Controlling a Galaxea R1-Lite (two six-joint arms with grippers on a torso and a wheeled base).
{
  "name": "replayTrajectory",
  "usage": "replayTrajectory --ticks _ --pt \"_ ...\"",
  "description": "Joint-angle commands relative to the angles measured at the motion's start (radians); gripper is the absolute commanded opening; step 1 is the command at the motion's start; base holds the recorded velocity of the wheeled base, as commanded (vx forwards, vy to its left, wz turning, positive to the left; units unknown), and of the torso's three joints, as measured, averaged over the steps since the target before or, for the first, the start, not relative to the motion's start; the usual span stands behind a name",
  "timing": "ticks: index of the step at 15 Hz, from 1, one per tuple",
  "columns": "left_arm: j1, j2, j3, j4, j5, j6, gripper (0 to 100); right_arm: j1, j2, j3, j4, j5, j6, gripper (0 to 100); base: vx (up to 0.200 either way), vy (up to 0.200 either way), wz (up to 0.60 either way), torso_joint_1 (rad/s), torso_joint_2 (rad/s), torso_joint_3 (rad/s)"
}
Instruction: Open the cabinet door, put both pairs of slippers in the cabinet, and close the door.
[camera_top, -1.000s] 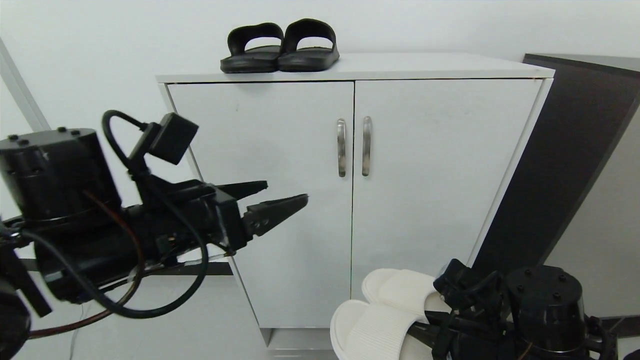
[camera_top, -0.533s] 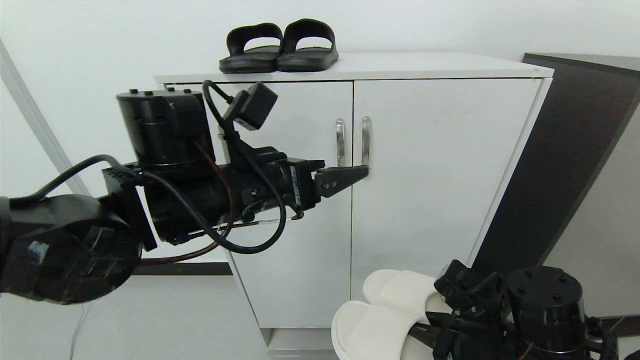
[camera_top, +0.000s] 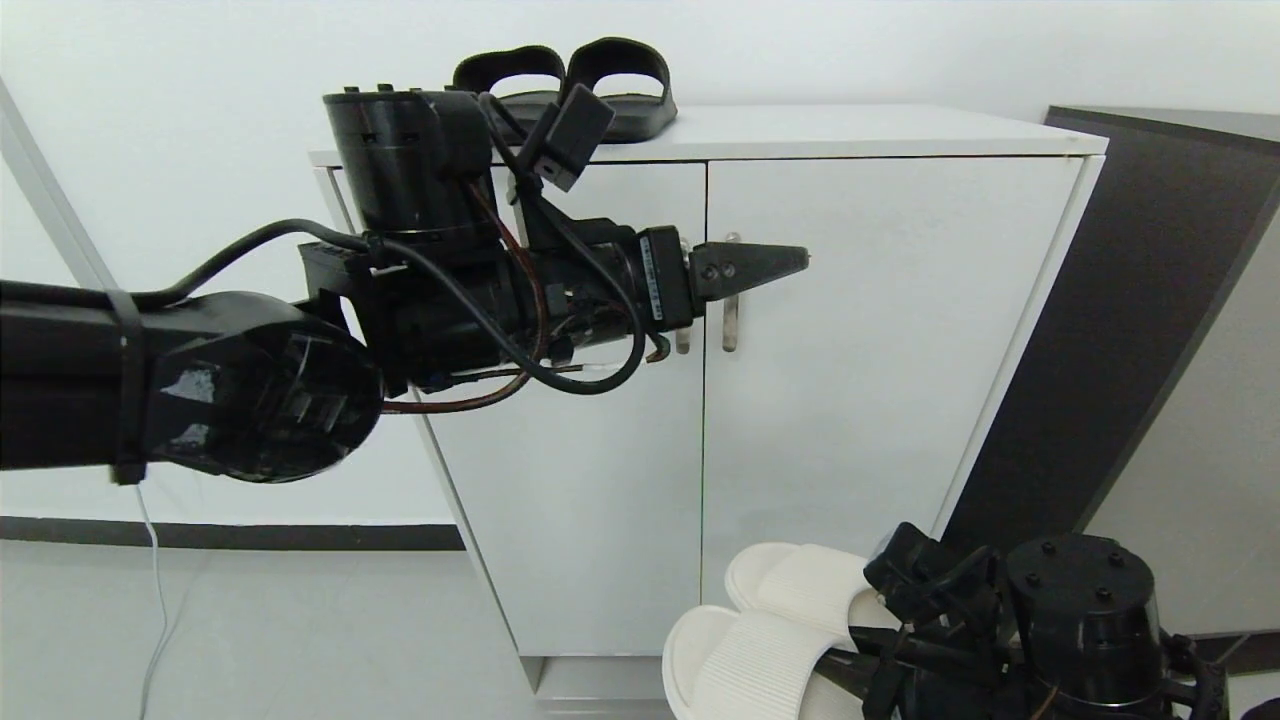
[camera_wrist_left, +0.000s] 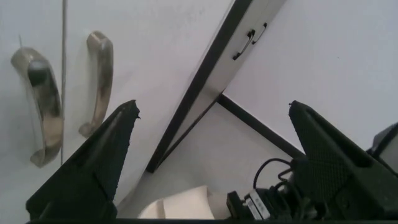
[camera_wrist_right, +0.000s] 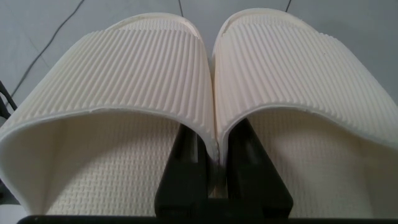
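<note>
The white cabinet (camera_top: 860, 400) has both doors shut, and its two metal handles (camera_top: 732, 325) meet at the middle seam. My left gripper (camera_top: 800, 262) is at handle height just in front of them, open. In the left wrist view the handles (camera_wrist_left: 98, 81) lie beside one finger of my left gripper (camera_wrist_left: 212, 109). A pair of black slippers (camera_top: 620, 75) rests on the cabinet top, partly hidden by my left arm. Low by the cabinet's foot, my right gripper (camera_top: 880, 640) is shut on the pair of white slippers (camera_top: 760, 640). It (camera_wrist_right: 214, 134) pinches the adjoining inner walls of the white slippers (camera_wrist_right: 137, 81).
A dark panel (camera_top: 1130, 330) leans against the cabinet's right side. A white wall with a dark baseboard strip (camera_top: 230, 535) runs to the left, and a thin cable (camera_top: 150, 600) hangs down there. Pale floor lies below.
My left arm has risen and swung right, from low in front of the left door to the handles. The right arm and white slippers have stayed put.
</note>
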Motion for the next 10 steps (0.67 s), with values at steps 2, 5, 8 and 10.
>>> replayTrajectory --ticks 2,5,8,10 --pt "0.002 0.027 -0.01 -0.001 0.007 0.001 100 0.003 0.004 0.0 0.0 0.0 -0.002 0 0.0 0.0 0.0 0.0 0.0 0.0" --pt "0.002 0.038 -0.012 0.001 0.066 0.002 100 0.001 0.005 0.0 0.0 0.0 -0.002 0 0.0 0.0 0.0 0.0 0.0 0.0" --pt "0.0 0.064 -0.036 0.001 0.101 0.006 100 0.001 0.005 0.0 0.0 0.0 -0.002 0 0.0 0.0 0.0 0.0 0.0 0.0" --pt "0.0 0.081 -0.05 0.001 0.13 0.006 100 0.001 0.005 0.0 0.0 0.0 -0.002 0 0.0 0.0 0.0 0.0 0.0 0.0"
